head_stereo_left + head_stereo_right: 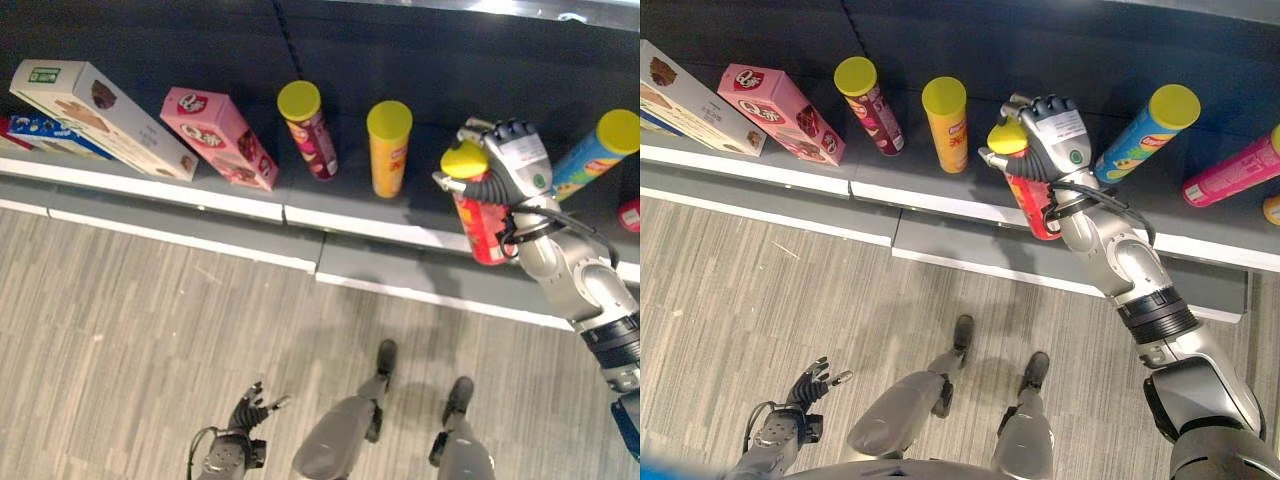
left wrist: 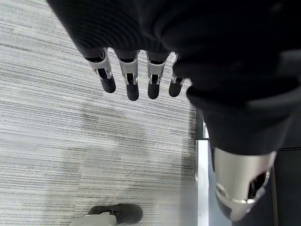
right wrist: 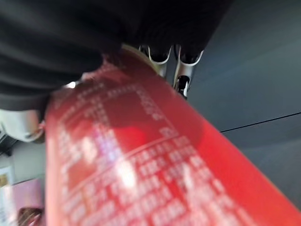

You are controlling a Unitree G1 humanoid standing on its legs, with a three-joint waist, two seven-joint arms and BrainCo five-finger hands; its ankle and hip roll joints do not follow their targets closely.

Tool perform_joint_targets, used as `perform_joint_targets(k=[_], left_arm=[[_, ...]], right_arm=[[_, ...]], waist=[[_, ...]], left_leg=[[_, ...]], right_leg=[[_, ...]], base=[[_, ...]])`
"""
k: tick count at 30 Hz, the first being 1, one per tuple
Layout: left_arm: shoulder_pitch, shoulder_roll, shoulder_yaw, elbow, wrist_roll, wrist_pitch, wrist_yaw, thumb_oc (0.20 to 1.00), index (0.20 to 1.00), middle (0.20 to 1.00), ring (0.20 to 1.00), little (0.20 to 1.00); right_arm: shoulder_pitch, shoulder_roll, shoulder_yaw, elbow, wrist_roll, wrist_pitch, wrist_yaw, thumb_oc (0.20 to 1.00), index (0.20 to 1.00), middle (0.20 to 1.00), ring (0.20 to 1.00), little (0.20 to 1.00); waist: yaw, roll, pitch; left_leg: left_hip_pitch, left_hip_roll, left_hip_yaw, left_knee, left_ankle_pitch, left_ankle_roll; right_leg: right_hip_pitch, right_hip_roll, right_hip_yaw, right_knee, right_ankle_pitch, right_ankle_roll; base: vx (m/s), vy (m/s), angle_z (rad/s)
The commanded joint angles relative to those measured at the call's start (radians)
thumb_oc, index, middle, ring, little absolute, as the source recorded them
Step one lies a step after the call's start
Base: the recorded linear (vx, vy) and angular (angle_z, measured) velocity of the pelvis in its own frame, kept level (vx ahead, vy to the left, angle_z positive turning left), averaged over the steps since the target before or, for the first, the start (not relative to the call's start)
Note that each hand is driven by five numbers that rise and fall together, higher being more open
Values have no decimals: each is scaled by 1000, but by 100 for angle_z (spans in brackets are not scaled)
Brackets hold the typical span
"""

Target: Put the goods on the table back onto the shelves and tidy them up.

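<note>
The right hand [image 1: 1045, 135] has its fingers curled round the upper part of the red can [image 1: 1032, 200], whose long axis stands nearly upright at the shelf [image 1: 940, 205] front edge, right of the orange can [image 1: 946, 125]. The left hand [image 1: 245, 425] hangs relaxed, well away.

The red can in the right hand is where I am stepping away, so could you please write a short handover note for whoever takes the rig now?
Right hand: shut on the red can, holding it at the shelf edge.
Left hand: open, low over the floor.
On the shelf: dark red can, orange can, blue can, pink can, pink box, white box.
Left: set the red can down and release; whether it already rests on the shelf is unclear.
</note>
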Motion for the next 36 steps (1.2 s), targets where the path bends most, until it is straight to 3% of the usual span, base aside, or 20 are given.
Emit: perform_joint_targets(k=[1, 9, 13, 19, 36], left_arm=[[9, 20, -46, -15, -8, -26, -1, 1000, 1000, 1000, 1000, 1000], [-1, 46, -63, -57, -18, -33, -7, 1000, 1000, 1000, 1000, 1000], [-15, 58, -58, -73, -42, -36, -6, 1000, 1000, 1000, 1000, 1000], [-34, 66, -57, -61, -46, -39, 4, 1000, 1000, 1000, 1000, 1000], [-80, 52, -99, -61, -49, -58, 48, 1000, 1000, 1000, 1000, 1000]], right_arm=[[-107, -84, 13, -37, -7, -13, -61, 200, 200, 200, 200, 200], [-314, -181, 79, -33, -6, -11, -84, 200, 200, 200, 200, 200], [-469, -163, 190, -59, -27, -17, -52, 200, 200, 200, 200, 200], [-560, -144, 242, -22, -55, 1, -63, 200, 200, 200, 200, 200], [-517, -8, 68, 18, -26, 49, -260, 200, 200, 200, 200, 200]], waist=[[-4, 32, -42], [1, 73, 1], [15, 71, 14], [29, 78, 25], [52, 133, 50]], left_leg=[[46, 171, 15, -11, -103, -140], [-26, 169, 17, -11, -84, -141], [-71, 170, 10, 13, -86, -144], [-93, 165, 0, 18, -85, -146], [-154, 151, -30, 16, -67, -143]], right_leg=[[5, 32, -11, 28, -80, -51], [-96, 31, 21, 75, -95, -59], [-127, 36, 18, 86, -108, -66], [-144, 34, 5, 89, -112, -67], [-202, 25, -17, 111, -115, -66]], base=[[8, -45, 9], [2, -35, -4], [4, -93, -3], [-6, -16, 6], [-6, 2, 3]])
